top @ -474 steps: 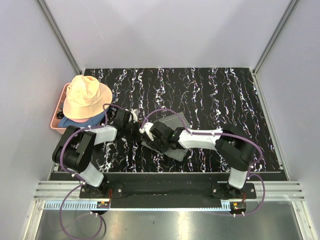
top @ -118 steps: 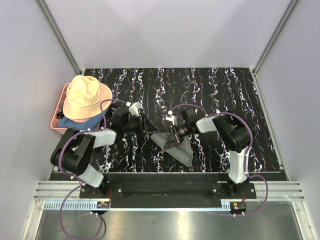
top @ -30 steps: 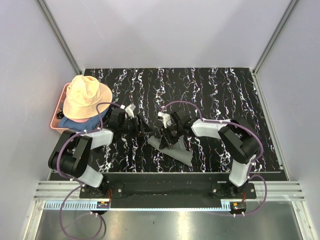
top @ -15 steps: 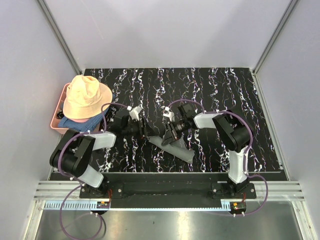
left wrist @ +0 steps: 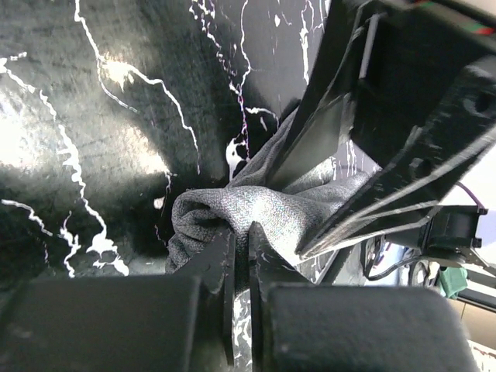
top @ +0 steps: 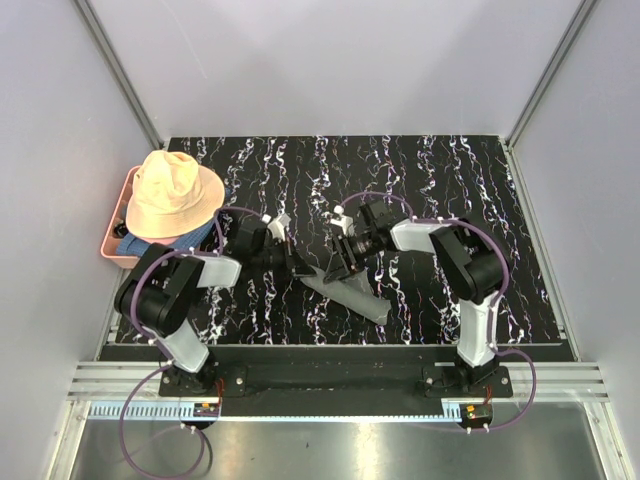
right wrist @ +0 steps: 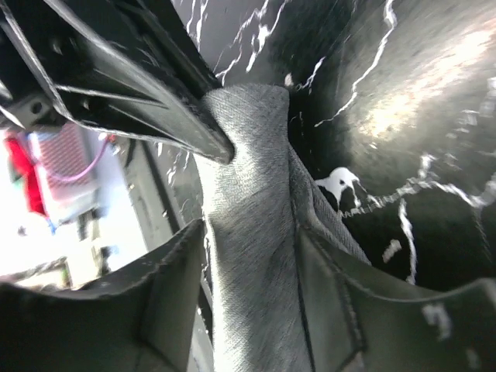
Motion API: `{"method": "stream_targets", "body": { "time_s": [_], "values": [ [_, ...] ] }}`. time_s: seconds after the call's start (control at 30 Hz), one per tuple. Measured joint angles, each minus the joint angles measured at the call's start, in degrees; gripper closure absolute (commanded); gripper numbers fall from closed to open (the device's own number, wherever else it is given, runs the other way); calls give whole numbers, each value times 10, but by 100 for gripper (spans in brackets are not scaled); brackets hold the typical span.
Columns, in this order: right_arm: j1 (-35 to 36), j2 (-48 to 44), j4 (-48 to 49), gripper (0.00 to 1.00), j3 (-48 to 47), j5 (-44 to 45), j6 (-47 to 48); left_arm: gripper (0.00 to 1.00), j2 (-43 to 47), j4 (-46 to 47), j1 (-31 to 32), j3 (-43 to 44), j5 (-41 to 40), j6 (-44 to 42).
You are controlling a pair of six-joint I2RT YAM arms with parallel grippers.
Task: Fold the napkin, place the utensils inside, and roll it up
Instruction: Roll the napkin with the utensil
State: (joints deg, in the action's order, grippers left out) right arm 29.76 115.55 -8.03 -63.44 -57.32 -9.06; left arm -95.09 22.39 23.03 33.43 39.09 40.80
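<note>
The grey napkin (top: 352, 296) lies as a narrow roll, slanting from the table's middle toward the near right. My left gripper (top: 292, 264) is at the roll's far left end; in the left wrist view it (left wrist: 241, 236) is shut on a bunched fold of the napkin (left wrist: 260, 208). My right gripper (top: 340, 264) is just to the right of it, over the same end. In the right wrist view the napkin roll (right wrist: 248, 263) lies between its open fingers. The utensils are not in view.
A peach hat (top: 172, 195) rests on a blue cloth (top: 150, 243) in a pink tray (top: 112, 248) at the table's left edge. The black marbled table (top: 440, 180) is walled on three sides. The two grippers are nearly touching.
The napkin has become a narrower, tighter roll. My left gripper has shifted slightly right to the roll's end, and my right gripper has turned over the same end.
</note>
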Motion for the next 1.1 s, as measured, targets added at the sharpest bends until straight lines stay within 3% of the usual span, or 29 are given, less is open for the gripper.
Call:
{"method": "stream_targets", "body": {
  "time_s": [0.23,0.4,0.57,0.73,1.0,1.1],
  "values": [
    [18,-146,-34,29,8,195,18,100,-15,-88,2,60,-9,-15],
    [120,-234,-39,28,18,371,49,100,-27,-153,3,97,-16,-24],
    [202,-229,-62,29,30,486,65,100,-42,-194,2,124,-16,-29],
    [228,-199,-85,31,42,554,69,100,-44,-219,-7,135,-16,-32],
    [238,-165,-79,35,43,580,69,100,-45,-242,-10,149,-16,-35],
    [238,-148,-71,36,40,584,69,89,-45,-245,-10,153,-16,-35]
  ]
}}
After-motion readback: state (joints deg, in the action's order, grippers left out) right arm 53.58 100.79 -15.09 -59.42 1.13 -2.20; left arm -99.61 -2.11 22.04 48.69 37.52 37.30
